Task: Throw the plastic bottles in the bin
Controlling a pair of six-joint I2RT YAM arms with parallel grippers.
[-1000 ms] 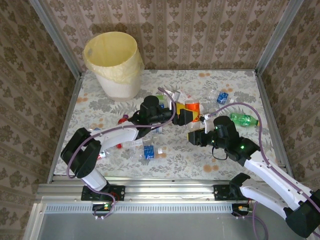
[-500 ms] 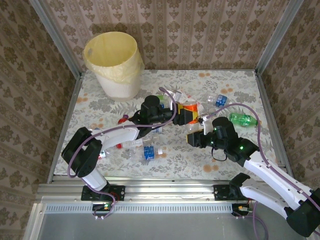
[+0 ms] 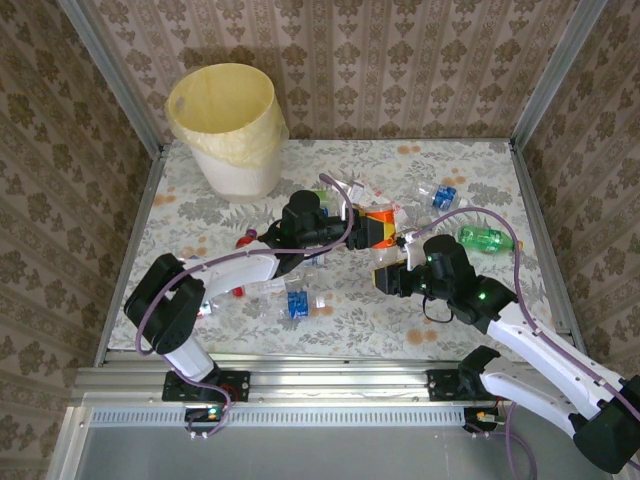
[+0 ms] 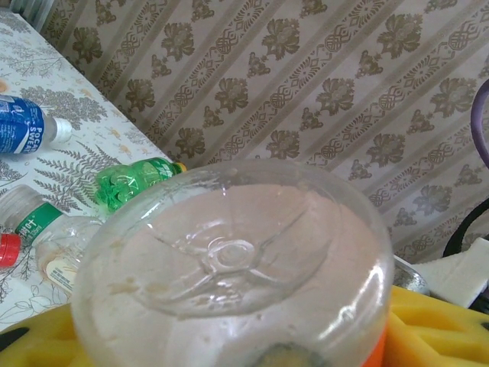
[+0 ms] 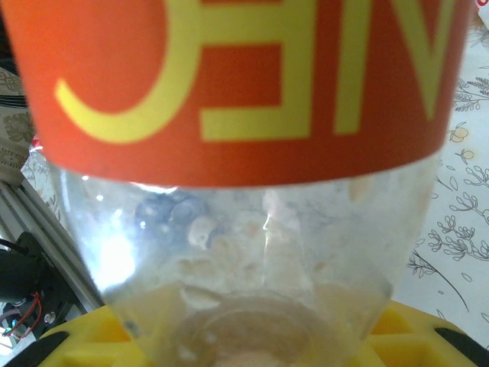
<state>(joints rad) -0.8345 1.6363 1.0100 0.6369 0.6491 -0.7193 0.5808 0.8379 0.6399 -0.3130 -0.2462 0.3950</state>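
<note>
The right gripper (image 3: 388, 274) has its jaws drawn close together, pinching the clear neck end of the orange-labelled bottle (image 3: 381, 214). In the right wrist view, its yellow pads (image 5: 416, 330) sit either side of that narrow end. The orange band with yellow letters (image 5: 229, 99) reads upside down beyond them.

The left gripper (image 3: 368, 228) has its jaws about half spread around the same bottle, at the labelled part near the base. In the left wrist view, the round clear base (image 4: 229, 260) faces the camera, with yellow pad (image 4: 432, 329) showing at both lower corners and a strip of orange label against the right one. Whether these jaws press the bottle or only flank it, I cannot tell.

The bottle is over the middle of the table (image 3: 450, 315), bridging the two grippers. Its long axis runs from the right gripper toward the far side, neck nearest that gripper and base at the far end. How steeply it tilts I cannot tell.

The bin (image 3: 240, 172) stands in the far left corner, well apart from the bottle. A green bottle (image 3: 487, 239) lies on its side to the right. A blue-labelled bottle (image 3: 297, 303) lies near the front, under the left arm.
</note>
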